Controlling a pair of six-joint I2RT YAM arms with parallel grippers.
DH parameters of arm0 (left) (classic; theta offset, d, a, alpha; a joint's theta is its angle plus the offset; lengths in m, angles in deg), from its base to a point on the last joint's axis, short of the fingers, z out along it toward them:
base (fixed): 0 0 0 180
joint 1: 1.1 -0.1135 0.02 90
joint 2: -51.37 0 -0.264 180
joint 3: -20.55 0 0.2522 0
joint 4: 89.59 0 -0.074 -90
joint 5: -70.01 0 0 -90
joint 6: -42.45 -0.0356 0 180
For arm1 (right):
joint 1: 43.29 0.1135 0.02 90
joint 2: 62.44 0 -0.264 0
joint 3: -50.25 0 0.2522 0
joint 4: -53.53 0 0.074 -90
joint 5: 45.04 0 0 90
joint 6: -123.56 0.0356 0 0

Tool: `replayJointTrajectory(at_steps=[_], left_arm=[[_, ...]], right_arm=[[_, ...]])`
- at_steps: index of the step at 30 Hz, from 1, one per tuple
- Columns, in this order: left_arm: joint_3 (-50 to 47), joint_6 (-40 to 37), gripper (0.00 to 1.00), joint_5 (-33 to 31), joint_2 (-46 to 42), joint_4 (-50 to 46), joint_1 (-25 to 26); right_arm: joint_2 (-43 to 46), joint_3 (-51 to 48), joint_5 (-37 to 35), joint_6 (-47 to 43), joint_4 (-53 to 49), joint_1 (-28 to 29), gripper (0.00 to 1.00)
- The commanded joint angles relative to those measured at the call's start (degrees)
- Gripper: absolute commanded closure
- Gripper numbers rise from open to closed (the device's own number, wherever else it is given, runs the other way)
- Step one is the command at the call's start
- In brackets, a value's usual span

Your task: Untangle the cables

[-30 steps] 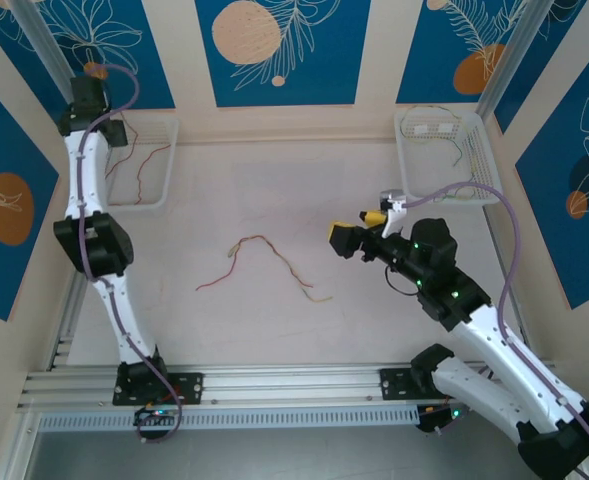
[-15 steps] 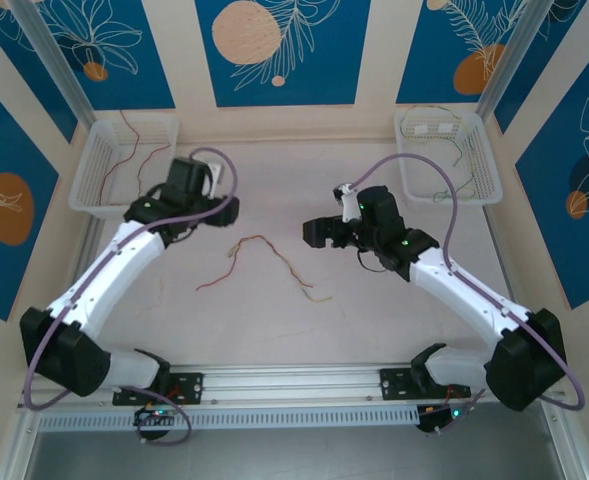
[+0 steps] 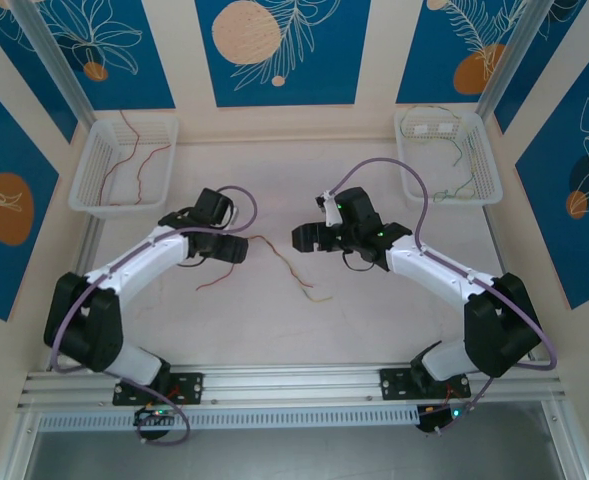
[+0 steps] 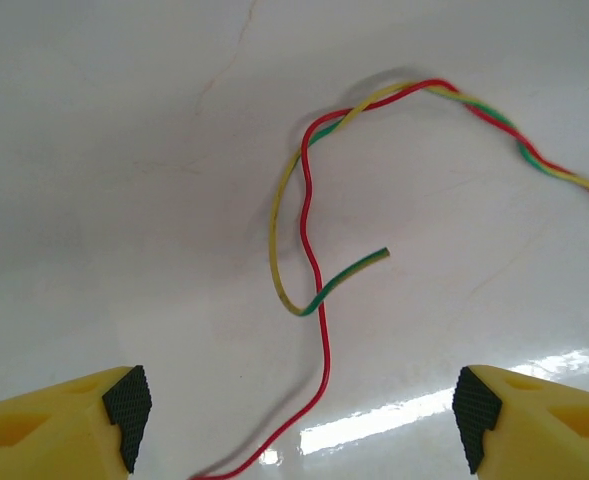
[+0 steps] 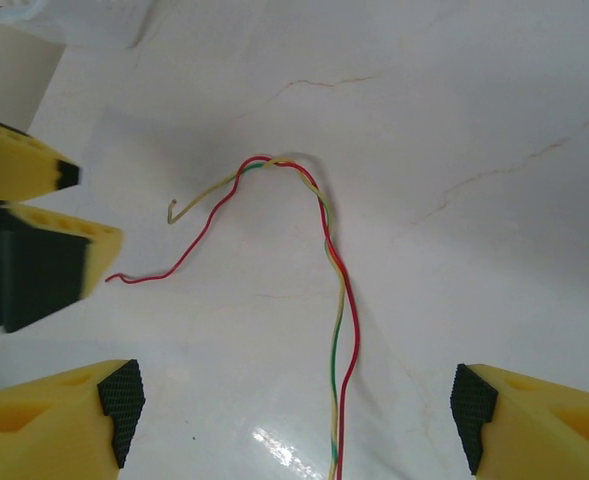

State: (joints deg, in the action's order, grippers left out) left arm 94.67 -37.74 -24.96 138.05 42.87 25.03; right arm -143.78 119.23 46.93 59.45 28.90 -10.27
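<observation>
We see the cables [image 5: 341,285], red and yellow-green strands twisted together, lying on the table [image 3: 274,180]. Our left hand [image 4: 299,408] is at their nine o'clock and our right hand [image 5: 296,400] at two o'clock. Both are spread wide, holding nothing. Pinching both strands at once would likely tighten the twist.

Bare tabletop [image 3: 274,180] lies open before and behind the cables [image 3: 284,263]. The left gripper [image 3: 239,248] and right gripper [image 3: 297,238] crowd their hump from both sides; the left basket [image 3: 86,175] and right basket [image 3: 489,160] sit well away.
</observation>
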Motion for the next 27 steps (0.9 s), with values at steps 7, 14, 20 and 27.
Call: replayJointTrajectory(at_steps=[7, 14, 20, 27], left_arm=[[2.0, -1.2, 0.35, -0.5, 10.1, 5.8, 0.6], [4.0, -2.2, 0.86, -3.2, 11.2, 4.4, 0.7], [6.2, -3.2, 1.00, -4.8, 8.6, 1.9, 1.9], [4.7, -4.9, 1.00, -3.9, 4.9, 3.1, 3.3]], right_arm=[[2.2, -0.3, 0.1, -0.6, -1.7, 0.7, 0.19], [4.0, -1.7, -1.0, -1.5, -2.3, 0.4, 0.19], [2.2, -1.1, 0.1, -1.5, -0.9, 0.5, 0.18], [1.3, -1.8, 2.0, -0.5, 1.3, 0.2, 0.19]])
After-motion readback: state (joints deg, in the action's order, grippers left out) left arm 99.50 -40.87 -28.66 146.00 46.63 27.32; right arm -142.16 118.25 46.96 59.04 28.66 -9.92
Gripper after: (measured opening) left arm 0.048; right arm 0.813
